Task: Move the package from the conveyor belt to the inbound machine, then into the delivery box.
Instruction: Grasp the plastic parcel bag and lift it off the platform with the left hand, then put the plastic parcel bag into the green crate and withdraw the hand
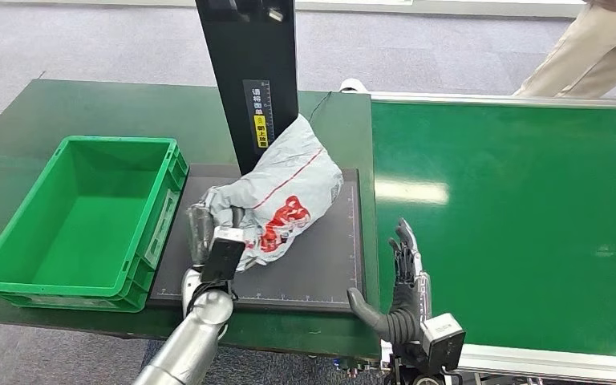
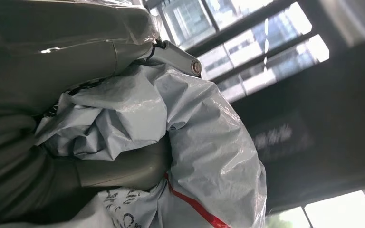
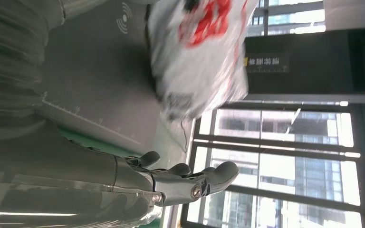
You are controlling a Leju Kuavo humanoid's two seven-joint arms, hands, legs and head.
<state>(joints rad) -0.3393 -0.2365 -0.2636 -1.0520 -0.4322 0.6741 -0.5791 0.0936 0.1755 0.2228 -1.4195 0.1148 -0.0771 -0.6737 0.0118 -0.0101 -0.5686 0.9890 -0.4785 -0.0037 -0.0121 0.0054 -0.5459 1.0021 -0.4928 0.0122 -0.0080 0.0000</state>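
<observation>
A grey plastic mail package [image 1: 285,192] with red print is held above the dark flat platform of the inbound machine [image 1: 329,265], leaning toward its black upright post [image 1: 253,72]. My left hand [image 1: 208,228] grips the package's near left end; in the left wrist view the crumpled package [image 2: 195,142] bunches between the thumb and fingers [image 2: 123,168]. My right hand [image 1: 401,293] hovers open at the near edge of the green conveyor belt [image 1: 513,224], fingers spread, holding nothing. The right wrist view shows the package [image 3: 199,52] lifted off the platform [image 3: 100,71].
An empty green delivery box [image 1: 80,220] stands left of the machine on the green table [image 1: 16,136]. A person in beige trousers [image 1: 585,52] stands at the far right behind the belt.
</observation>
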